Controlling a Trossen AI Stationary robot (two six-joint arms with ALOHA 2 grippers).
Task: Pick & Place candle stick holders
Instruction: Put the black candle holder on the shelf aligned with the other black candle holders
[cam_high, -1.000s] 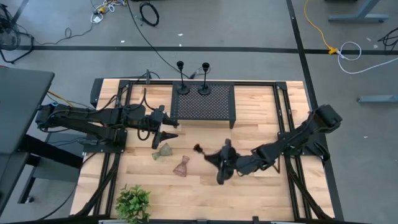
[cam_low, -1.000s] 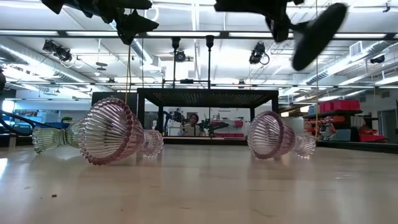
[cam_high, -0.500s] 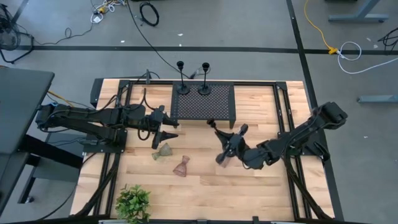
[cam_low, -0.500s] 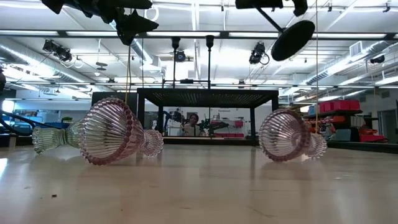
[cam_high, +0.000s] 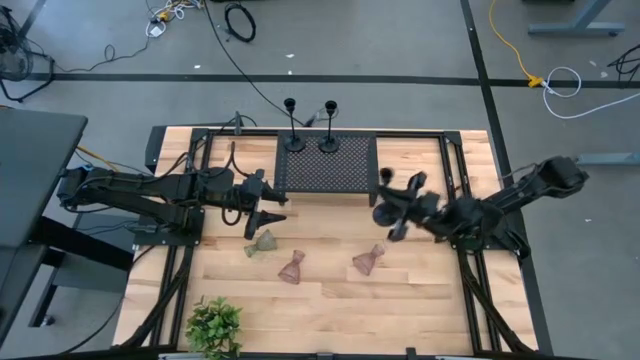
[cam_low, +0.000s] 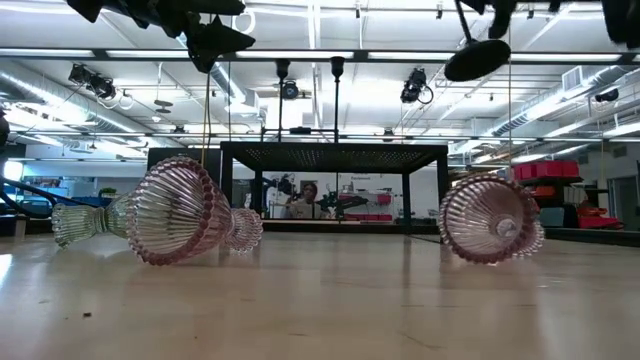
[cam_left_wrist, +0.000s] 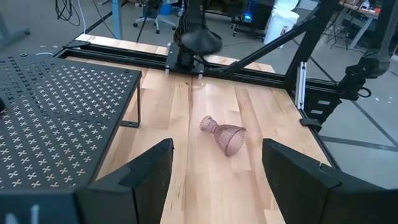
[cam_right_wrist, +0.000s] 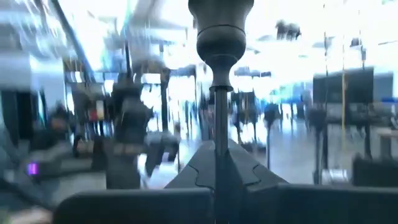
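The right gripper (cam_high: 392, 212), right of centre in the high view, pinches a black candle stick holder (cam_right_wrist: 221, 37) by its stem, carrying it toward the perforated stand (cam_high: 330, 170) at upper centre; next, upright it beside the two black holders (cam_high: 310, 138); the left gripper (cam_high: 268, 212) hangs spread over the desk (cam_high: 330, 300).

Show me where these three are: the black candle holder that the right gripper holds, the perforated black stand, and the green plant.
Held black candle holder (cam_high: 383, 212): high view, on its round foot.
Perforated black stand (cam_high: 330, 170): high view, on its bare top plate.
Green plant (cam_high: 214, 326): high view, on its leaves.
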